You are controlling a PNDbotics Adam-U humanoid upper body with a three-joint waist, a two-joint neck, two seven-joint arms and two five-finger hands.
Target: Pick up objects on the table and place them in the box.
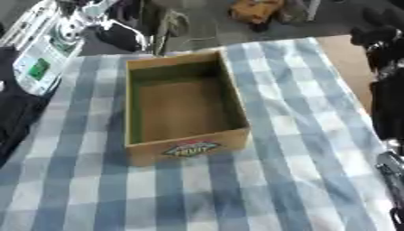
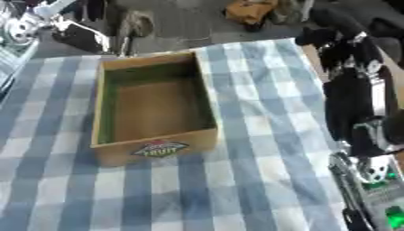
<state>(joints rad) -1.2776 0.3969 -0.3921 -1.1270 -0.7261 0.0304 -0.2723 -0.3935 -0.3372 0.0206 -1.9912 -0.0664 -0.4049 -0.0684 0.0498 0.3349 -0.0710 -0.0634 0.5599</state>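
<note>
Left eye view: an open cardboard box (image 1: 185, 112) stands on the table, which is covered by a blue-and-white checked cloth (image 1: 300, 171). The box is roughly square, and it sits left of centre. Its inner walls look greenish and its floor (image 1: 183, 110) plain brown; nothing is visible lying inside it. The near outer wall carries a coloured label (image 1: 191, 148) with red, blue and white in it; I cannot read the lettering with any certainty.

I can make out no loose objects on the cloth around the box in either view.

Right eye view: my right arm (image 2: 355, 97) runs down the right edge of the frame, black with lighter joints, beside the table's right border and well apart from the box. Lower down, a silver section with small green lights (image 2: 383, 189) shows near the bottom right corner. I cannot tell where my right hand ends or whether its fingers are apart or together, since the arm's dark shapes merge there.

In the left eye view, a dark mass (image 1: 16, 103) occupies the left edge at the table's side; I cannot tell whether it belongs to my left arm, and my left hand shows at the top, beyond the box.

Beyond the far table edge lie mixed items on the floor, among them an orange-yellow shape (image 1: 256, 11).
</note>
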